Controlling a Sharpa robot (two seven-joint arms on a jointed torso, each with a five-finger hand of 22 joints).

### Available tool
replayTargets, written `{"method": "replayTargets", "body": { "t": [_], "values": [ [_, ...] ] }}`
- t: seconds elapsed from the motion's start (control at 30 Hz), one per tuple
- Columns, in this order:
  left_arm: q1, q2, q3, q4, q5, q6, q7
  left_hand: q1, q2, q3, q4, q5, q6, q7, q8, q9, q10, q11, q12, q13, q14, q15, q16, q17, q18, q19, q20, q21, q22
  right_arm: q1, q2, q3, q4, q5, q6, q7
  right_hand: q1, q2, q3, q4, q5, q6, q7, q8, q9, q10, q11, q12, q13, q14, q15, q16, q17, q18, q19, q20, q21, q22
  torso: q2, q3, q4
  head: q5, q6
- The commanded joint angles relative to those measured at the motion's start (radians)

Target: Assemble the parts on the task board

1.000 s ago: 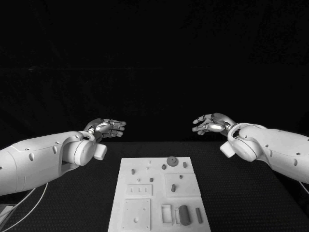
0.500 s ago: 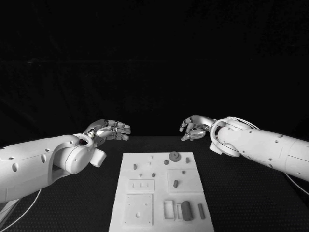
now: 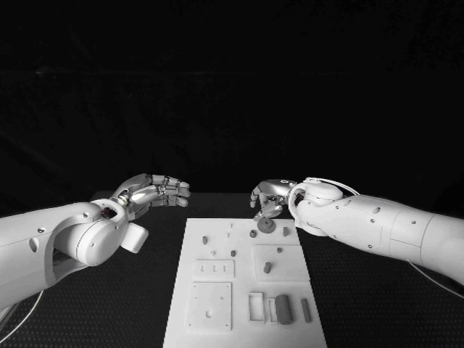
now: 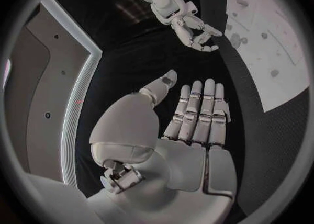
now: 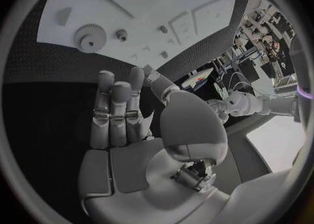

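Right hand empty, fingers apart, hovering over board far end, near gear. Left hand empty too. Approach step, I'd say; next: lower, pinch gear.

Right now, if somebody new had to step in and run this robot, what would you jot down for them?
Left hand: open, holding nothing, raised off the task board's left far corner.
Right hand: open, holding nothing, over the board's far end, just above the round gear.
Parts: small pegs and a bar lie on the board.
Done: no part picked up yet.
Left: the assembly itself.
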Motion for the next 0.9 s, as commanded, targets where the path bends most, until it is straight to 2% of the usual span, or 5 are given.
{"method": "replayTargets", "body": {
  "t": [0.03, 0.27, 0.3, 0.5, 0.9],
  "values": [
    [0.004, -0.002, 0.001, 0.009, -0.005, 0.009, 0.015, 0.003, -0.011, -0.009, 0.000, 0.003, 0.002, 0.003, -0.007, -0.002, 0.005, 0.006, -0.007, -0.002, 0.008, -0.002, -0.008, 0.002, -0.007, 0.006, -0.002, -0.007, -0.002, -0.011, 0.006, 0.000, -0.004, -0.051, -0.014, -0.035, -0.008, -0.009, -0.004, 0.000, -0.001, 0.009, 0.002, -0.008, -0.001, -0.035, 0.003, 0.055, 0.075, -0.017, -0.002, 0.046, 0.025, 0.021, -0.007, -0.008, 0.042, 0.029, 0.020, -0.0069, 0.0180, -0.012, -0.001],
    [0.004, -0.004, 0.001, 0.013, 0.003, 0.006, 0.014, 0.000, -0.012, -0.013, 0.001, 0.003, 0.003, 0.004, -0.009, -0.005, 0.006, 0.007, -0.009, -0.004, 0.009, -0.002, -0.010, 0.002, -0.009, 0.009, -0.003, -0.010, -0.004, -0.026, 0.009, 0.000, 0.004, -0.133, -0.049, -0.039, 0.004, -0.016, 0.004, 0.003, -0.001, 0.014, 0.029, -0.041, -0.002, -0.256, 0.030, 0.313, 0.418, -0.074, 0.022, 0.249, 0.118, 0.021, -0.066, -0.021, 0.237, 0.032, 0.037, -0.0138, 0.0319, -0.021, -0.005],
    [0.004, -0.004, 0.000, 0.013, 0.003, 0.006, 0.014, 0.000, -0.012, -0.013, 0.001, 0.003, 0.002, 0.004, -0.010, -0.006, 0.005, 0.007, -0.010, -0.004, 0.009, -0.002, -0.011, 0.002, -0.010, 0.010, -0.004, -0.011, -0.004, -0.027, 0.009, 0.000, 0.007, -0.132, -0.037, -0.043, 0.001, -0.009, 0.006, 0.014, 0.000, 0.019, 0.024, -0.042, -0.001, -0.252, 0.031, 0.378, 0.470, -0.061, 0.036, 0.303, 0.143, 0.021, -0.076, -0.019, 0.245, 0.018, 0.040, -0.0143, 0.0330, -0.023, -0.003],
    [0.004, -0.005, -0.001, 0.008, 0.004, 0.007, 0.013, -0.002, -0.013, -0.016, 0.001, 0.003, 0.001, 0.006, -0.012, -0.008, 0.005, 0.007, -0.012, -0.006, 0.010, -0.002, -0.013, 0.003, -0.012, 0.012, -0.005, -0.014, -0.006, -0.040, 0.015, 0.000, 0.001, -0.187, -0.037, -0.047, -0.007, -0.008, 0.014, 0.000, 0.000, 0.027, 0.033, -0.051, 0.004, -0.266, 0.036, 0.526, 0.576, -0.066, 0.030, 0.374, 0.164, 0.021, -0.058, -0.038, 0.308, 0.025, 0.053, -0.0172, 0.0391, -0.032, -0.001],
    [0.004, -0.002, -0.004, 0.000, 0.004, 0.009, 0.011, -0.004, -0.011, -0.019, 0.002, 0.003, 0.001, 0.007, -0.015, -0.010, 0.005, 0.008, -0.015, -0.008, 0.011, -0.003, -0.015, 0.003, -0.013, 0.014, -0.006, -0.017, -0.008, -0.051, 0.002, 0.000, -0.003, -0.191, -0.006, -0.055, -0.019, -0.014, 0.022, 0.001, -0.001, 0.020, 0.038, -0.062, 0.004, -0.265, 0.042, 0.571, 0.596, -0.063, 0.035, 0.398, 0.161, 0.021, -0.057, -0.046, 0.335, 0.024, 0.071, -0.0201, 0.0437, -0.040, 0.001]
  ]
}}
